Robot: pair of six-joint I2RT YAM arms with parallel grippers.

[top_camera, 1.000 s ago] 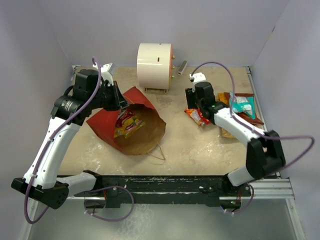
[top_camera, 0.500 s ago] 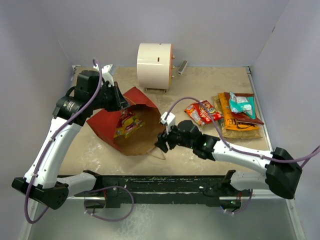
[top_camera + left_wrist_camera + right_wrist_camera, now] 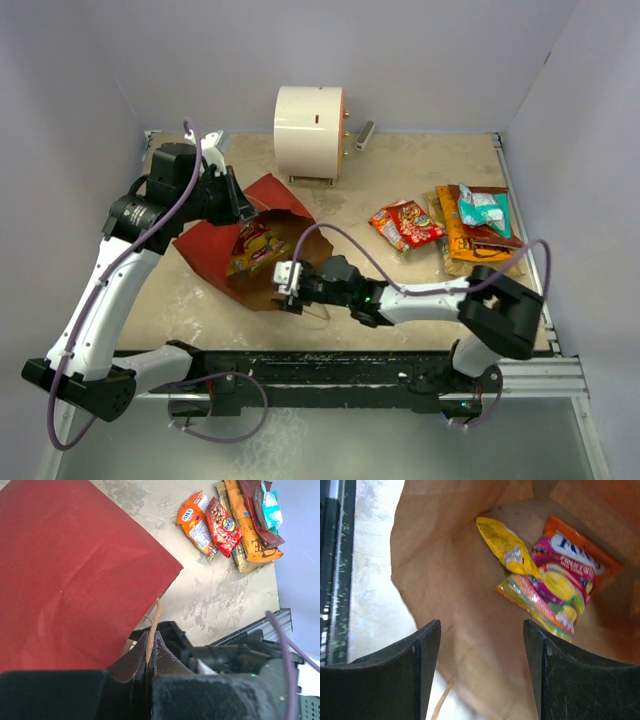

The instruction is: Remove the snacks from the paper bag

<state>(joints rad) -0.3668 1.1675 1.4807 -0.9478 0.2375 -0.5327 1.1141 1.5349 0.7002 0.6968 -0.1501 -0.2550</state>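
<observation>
Swung over from the snack pile (image 3: 462, 222), right hand (image 3: 481, 626) gapes empty at the mouth of the paper bag (image 3: 205, 246); left hand (image 3: 151, 639) pinches its twine handle (image 3: 156, 611).

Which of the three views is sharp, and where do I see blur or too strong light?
Top external: soft even light, paper bag sharp. Left wrist: left gripper dark and out of focus, red packet beyond it sharp. Right wrist: the pink-and-orange packet in the bag slightly blurred, table at left washed out.
</observation>
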